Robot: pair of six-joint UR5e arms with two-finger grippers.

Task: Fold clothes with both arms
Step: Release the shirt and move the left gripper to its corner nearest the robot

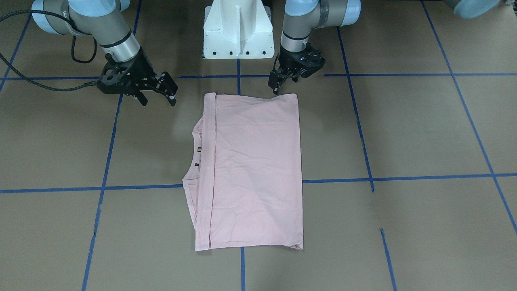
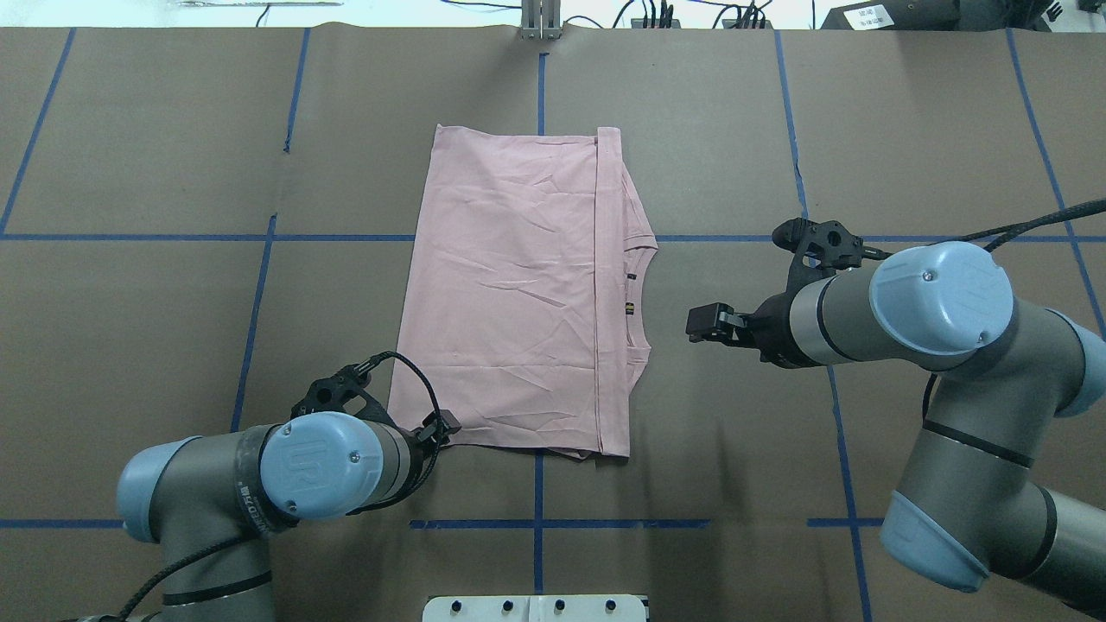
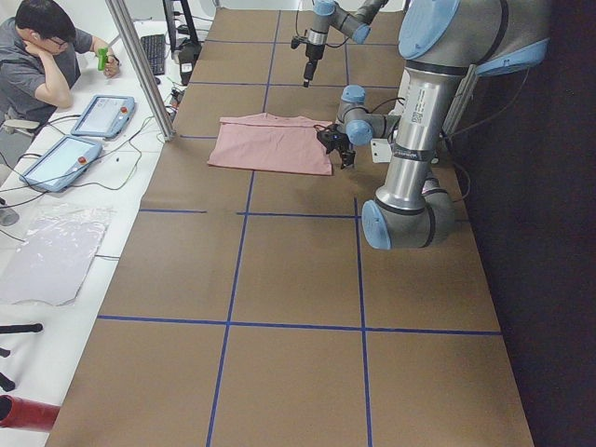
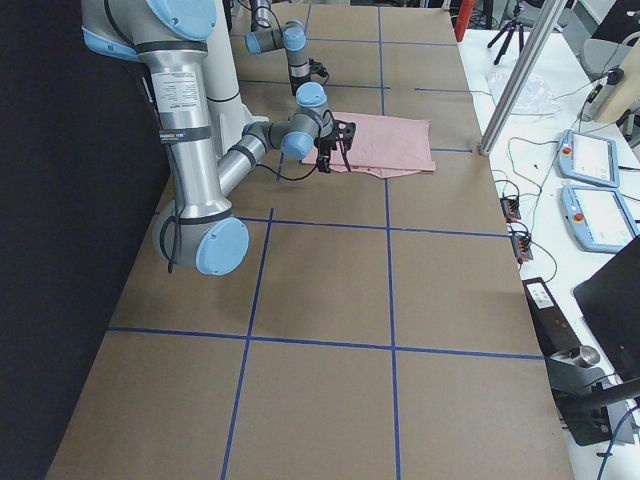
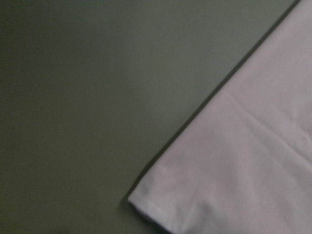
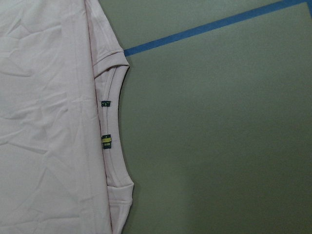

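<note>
One T-shirt (image 2: pixel 510 294) — fore-aft, neck (image 2: pixel 641 298) rightward

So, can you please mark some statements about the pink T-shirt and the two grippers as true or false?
1. The T-shirt lies folded on the table. True.
2. The right gripper grips the collar. False: its fingers are open and apart from the shirt, out beside the collar edge.
3. The collar points to the robot's right side. True.
4. A cartoon print shows on top. False: only plain pink fabric shows.
5. The left gripper is by the shirt's near corner on the robot's left. True.
</note>
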